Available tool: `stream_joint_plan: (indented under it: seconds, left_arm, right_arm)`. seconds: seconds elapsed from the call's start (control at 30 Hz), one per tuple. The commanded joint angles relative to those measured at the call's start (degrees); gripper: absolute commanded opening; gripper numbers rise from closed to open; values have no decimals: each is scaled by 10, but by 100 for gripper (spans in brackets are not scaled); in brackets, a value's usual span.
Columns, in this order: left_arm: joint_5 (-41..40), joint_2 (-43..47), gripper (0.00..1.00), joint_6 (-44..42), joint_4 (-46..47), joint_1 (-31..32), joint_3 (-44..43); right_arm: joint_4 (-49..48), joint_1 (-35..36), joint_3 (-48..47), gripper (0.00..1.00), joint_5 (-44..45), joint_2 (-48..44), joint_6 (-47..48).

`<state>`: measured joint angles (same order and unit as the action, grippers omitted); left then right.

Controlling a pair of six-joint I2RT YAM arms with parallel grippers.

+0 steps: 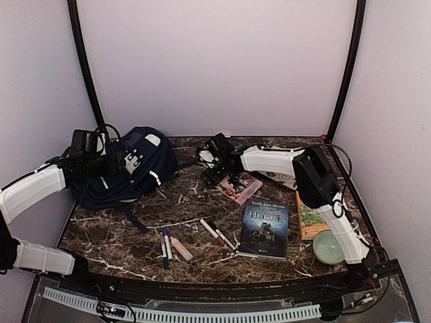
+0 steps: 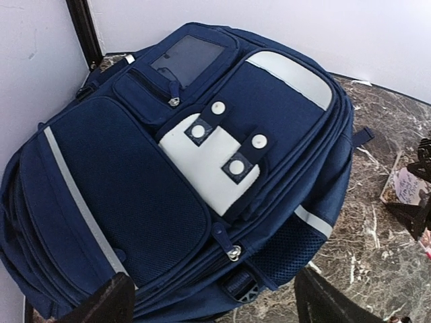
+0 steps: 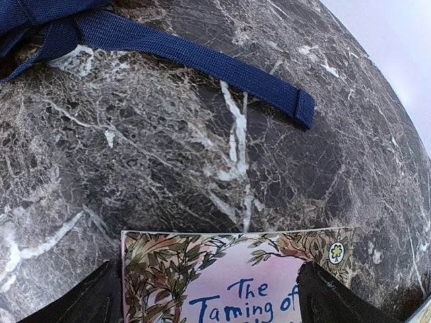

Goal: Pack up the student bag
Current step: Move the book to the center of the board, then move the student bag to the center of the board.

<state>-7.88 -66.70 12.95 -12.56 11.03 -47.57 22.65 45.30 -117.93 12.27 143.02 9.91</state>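
ITEM: student bag (image 1: 135, 176), navy, lying front-up at 10 o'clock on the marble table (image 1: 195, 202); every zip seen looks closed.

LEFT GRIPPER (image 2: 212, 289): poised above the bag's lower front, fingers spread wide, nothing between them.

RIGHT GRIPPER (image 3: 209, 269): low over the pink book (image 1: 240, 186) just past table centre toward 1 o'clock; fingers spread, flanking the cover's top edge, pinching nothing.

STEP, as judged: opening the bag while readying the first book; best to take the metal zip pull (image 2: 234, 252), at 6 o'clock in the left wrist view, and draw it along the seam before any book is lifted; the pink book lies flat and thin, so grip a free edge rather than press down; keep clear of the loose strap (image 3: 202, 60).

WRITING: pink book, blue hand-lettering, "The Taming of", the rest cut off; dark book (image 1: 264, 227) at 4 o'clock, "Wuthering Heights", author line apparently Emily Jane Brontë; white patch (image 2: 209, 158) on the bag blank, no brand legible.
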Motion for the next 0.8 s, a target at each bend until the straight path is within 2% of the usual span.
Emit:
stream_joint_plan:
  seconds: [0.0,0.1,0.27,0.5,0.67,0.77]
  left_arm:
    - [-33,-21,88,49,-19,-45,-5]
    - [15,-73,89,92,-32,-127,-34]
    - [23,-172,90,158,-112,-219,-104]
    - [73,-222,89,197,-84,-289,-63]
    - [129,-259,69,198,-68,-293,-60]
    - [160,-250,45,210,-46,-290,-41]
  right_arm:
    - [50,0,2,91,-23,-24,-2]
    - [53,0,3,92,-39,-53,0]
    - [50,0,39,92,-91,-123,0]
    - [27,1,171,92,-211,-261,36]
    - [-22,1,289,92,-227,-355,69]
    - [-40,1,328,92,-229,-380,85]
